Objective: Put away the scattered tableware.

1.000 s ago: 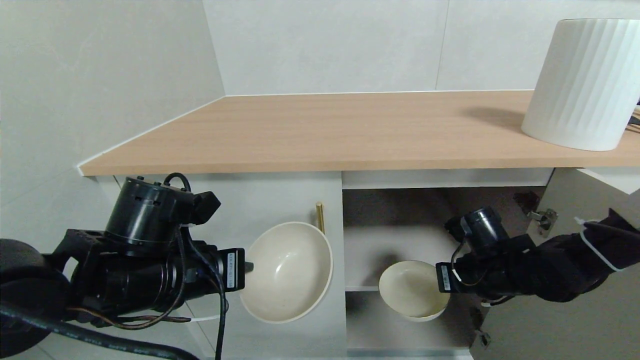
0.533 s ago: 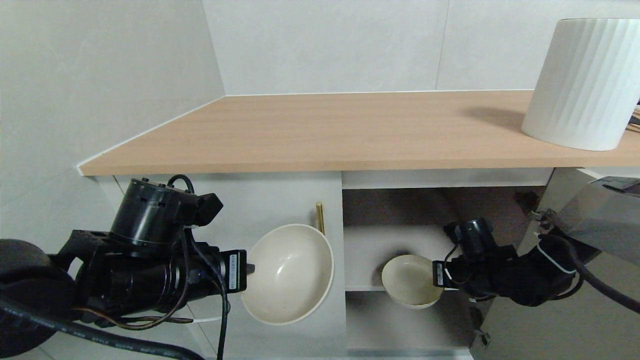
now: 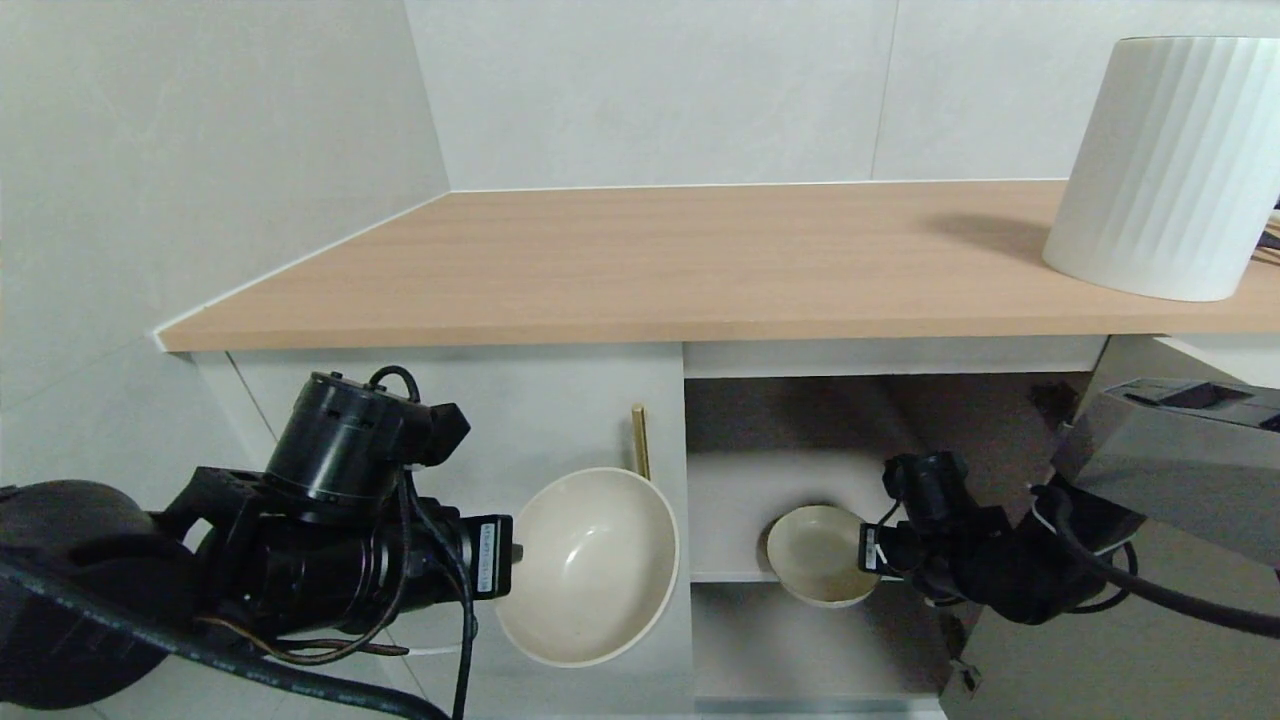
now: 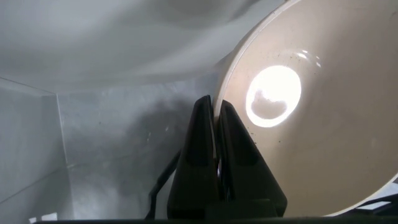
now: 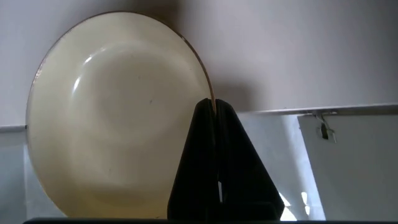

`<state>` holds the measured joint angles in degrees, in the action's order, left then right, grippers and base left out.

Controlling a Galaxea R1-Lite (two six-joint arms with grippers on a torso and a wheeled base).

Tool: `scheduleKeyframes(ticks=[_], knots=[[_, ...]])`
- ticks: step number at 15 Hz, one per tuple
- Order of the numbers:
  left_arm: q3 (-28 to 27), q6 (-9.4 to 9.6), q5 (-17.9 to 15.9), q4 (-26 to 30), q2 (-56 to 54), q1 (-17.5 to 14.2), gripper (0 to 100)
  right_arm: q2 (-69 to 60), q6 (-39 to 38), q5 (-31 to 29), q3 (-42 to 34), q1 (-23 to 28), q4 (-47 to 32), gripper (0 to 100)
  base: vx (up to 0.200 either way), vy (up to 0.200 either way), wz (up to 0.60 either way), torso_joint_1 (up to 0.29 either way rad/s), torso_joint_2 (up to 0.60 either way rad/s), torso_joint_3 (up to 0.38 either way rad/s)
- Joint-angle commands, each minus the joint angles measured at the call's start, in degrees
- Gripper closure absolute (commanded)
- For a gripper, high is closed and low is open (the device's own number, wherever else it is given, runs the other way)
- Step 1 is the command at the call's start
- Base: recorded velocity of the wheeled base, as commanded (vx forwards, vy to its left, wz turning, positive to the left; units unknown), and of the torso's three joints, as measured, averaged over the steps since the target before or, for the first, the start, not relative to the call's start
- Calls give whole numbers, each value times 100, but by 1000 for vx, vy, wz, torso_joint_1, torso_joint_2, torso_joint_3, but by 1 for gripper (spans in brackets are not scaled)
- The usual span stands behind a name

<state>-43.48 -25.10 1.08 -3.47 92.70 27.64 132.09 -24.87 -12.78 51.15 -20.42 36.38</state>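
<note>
- Cream large bowl (image 3: 590, 565) hangs in front of the closed door (image 3: 540, 400), just left of the cabinet opening (image 3: 790, 415). It hides the lower end of the brass handle (image 3: 639, 438).
- From the head camera I cannot make out the tips of the left gripper (image 3: 512, 553); they are lost against the bowl's left rim.
- The left wrist camera settles it: the fingers (image 4: 200, 143) are pinched together on that rim, one on each side of the wall. The bowl is tilted with its hollow towards me.
- The small bowl (image 3: 815, 555) is inside the cabinet opening, at the front edge of the shelf (image 3: 725, 520). I cannot tell whether it rests on the shelf or hangs just clear of it.
- Its right edge is covered by the right gripper (image 3: 868, 548), which is clamped on the rim. From the right wrist camera I see the thin rim running down between the closed fingers.
- A ribbed white vessel (image 3: 1165, 160) stands on the countertop (image 3: 650, 260), above and right of the cabinet opening. Its right side is cut off at the frame edge.
</note>
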Motion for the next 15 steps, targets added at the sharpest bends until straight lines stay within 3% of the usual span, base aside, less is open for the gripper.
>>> scheduleKeyframes(ticks=[1, 8, 15], knots=[[15, -4, 6, -4, 108, 40, 100, 239, -132, -102, 229, 38, 27, 100, 0, 0, 0, 0, 0, 0], [7, -4, 6, -4, 143, 58, 100, 652, -290, -471, 826, 258, 19, 100, 0, 0, 0, 0, 0, 0], [7, -4, 6, -4, 143, 58, 100, 731, -370, -471, 1081, 267, 27, 100, 0, 0, 0, 0, 0, 0]])
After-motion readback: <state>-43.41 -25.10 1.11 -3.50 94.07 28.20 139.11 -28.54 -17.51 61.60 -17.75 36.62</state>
